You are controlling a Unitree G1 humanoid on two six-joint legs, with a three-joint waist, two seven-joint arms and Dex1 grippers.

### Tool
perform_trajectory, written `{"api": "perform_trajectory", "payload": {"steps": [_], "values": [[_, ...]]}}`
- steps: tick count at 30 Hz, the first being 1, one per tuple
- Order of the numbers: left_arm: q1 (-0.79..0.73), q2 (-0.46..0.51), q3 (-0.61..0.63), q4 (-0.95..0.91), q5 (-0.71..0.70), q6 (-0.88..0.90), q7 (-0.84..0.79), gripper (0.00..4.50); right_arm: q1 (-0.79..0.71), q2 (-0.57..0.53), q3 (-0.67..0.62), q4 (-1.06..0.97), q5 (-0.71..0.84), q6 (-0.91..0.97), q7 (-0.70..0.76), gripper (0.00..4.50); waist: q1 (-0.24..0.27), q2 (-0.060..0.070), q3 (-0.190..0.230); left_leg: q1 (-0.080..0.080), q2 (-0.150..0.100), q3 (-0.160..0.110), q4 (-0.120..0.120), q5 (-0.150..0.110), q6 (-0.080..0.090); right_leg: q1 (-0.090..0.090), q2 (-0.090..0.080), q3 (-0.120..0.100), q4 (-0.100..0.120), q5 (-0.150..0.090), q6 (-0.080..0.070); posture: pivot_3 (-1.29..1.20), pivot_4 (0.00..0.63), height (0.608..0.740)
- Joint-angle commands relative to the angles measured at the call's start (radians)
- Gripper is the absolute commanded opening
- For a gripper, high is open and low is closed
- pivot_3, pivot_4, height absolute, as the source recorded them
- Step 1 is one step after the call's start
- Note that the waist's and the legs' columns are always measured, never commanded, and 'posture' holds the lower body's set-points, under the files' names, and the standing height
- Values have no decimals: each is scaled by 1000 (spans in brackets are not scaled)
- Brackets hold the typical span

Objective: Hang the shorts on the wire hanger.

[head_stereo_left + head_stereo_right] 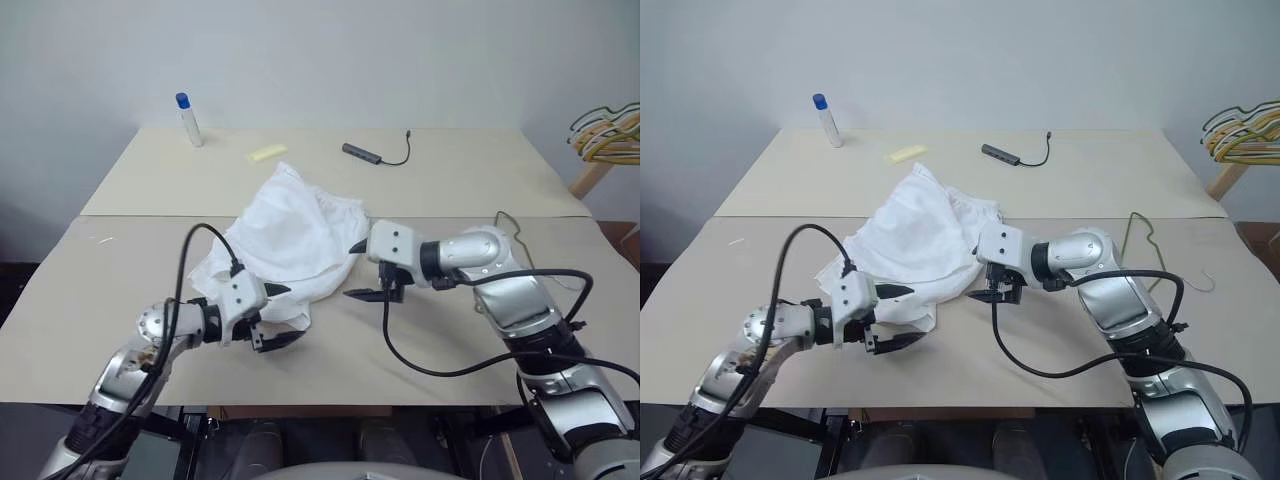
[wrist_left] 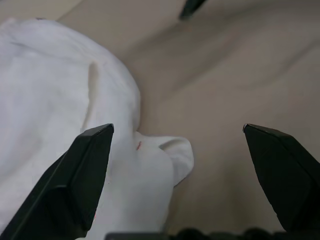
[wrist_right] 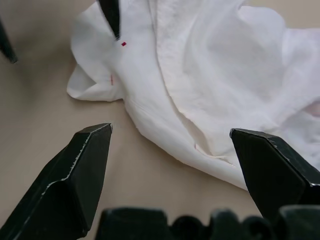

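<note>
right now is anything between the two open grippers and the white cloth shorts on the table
Nothing visible does. The white cloth shorts lie crumpled on the beige table. The left gripper sits at their near hem and the right gripper at their right edge, both open, only bare tabletop between.

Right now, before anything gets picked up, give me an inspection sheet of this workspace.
Surface: two beige tables butted together, seam between them.
Job's things: white shorts crumpled across the seam; olive wire hanger flat on the near table behind the right arm, apart from the shorts.
Clutter: blue-capped bottle, yellow strip, dark adapter.
Grippers: left pincer open at the shorts' near hem; right pincer open beside their edge; neither holds anything.
Cables: black leads looping off both wrists.
Surroundings: bunch of yellow and dark hangers on a stand, far right.
</note>
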Motion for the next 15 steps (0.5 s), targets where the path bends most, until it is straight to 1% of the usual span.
{"api": "perform_trajectory", "payload": {"steps": [1, 3, 5, 8, 15], "values": [[-15, -3, -38, 15, 73, -7, 45, 4500, -26, -3, -37, 7, 2, 5, -40, 4401, 0, 0, 0, 0, 0, 0, 0, 0, 0, 0, 0, 0, 0, 0, 0, -35, 0, 740], [-31, -23, -57, 39, 122, 9, 93, 4500, -29, -3, -39, 14, 2, 6, -52, 4401, 0, 0, 0, 0, 0, 0, 0, 0, 0, 0, 0, 0, 0, 0, 0, -36, 0, 740], [-41, -44, -66, 53, 139, 36, 121, 4500, -29, -6, -37, 18, 2, 4, -60, 4401, 0, 0, 0, 0, 0, 0, 0, 0, 0, 0, 0, 0, 0, 0, 0, -33, 0, 740], [-43, -81, -62, 61, 125, 77, 141, 4500, -29, -11, -27, 25, -4, -4, -67, 4401, 1, 0, 0, 0, 0, 0, 0, 0, 0, 0, 0, 0, 0, 0, 0, -33, 0, 740], [-35, -112, -82, 89, 147, 110, 171, 4500, -40, -5, -16, 58, -30, -26, -83, 4401, 1, 0, 0, 0, 0, 0, 0, 0, 0, 0, 0, 0, 0, 0, 0, -26, 0, 740]]}}
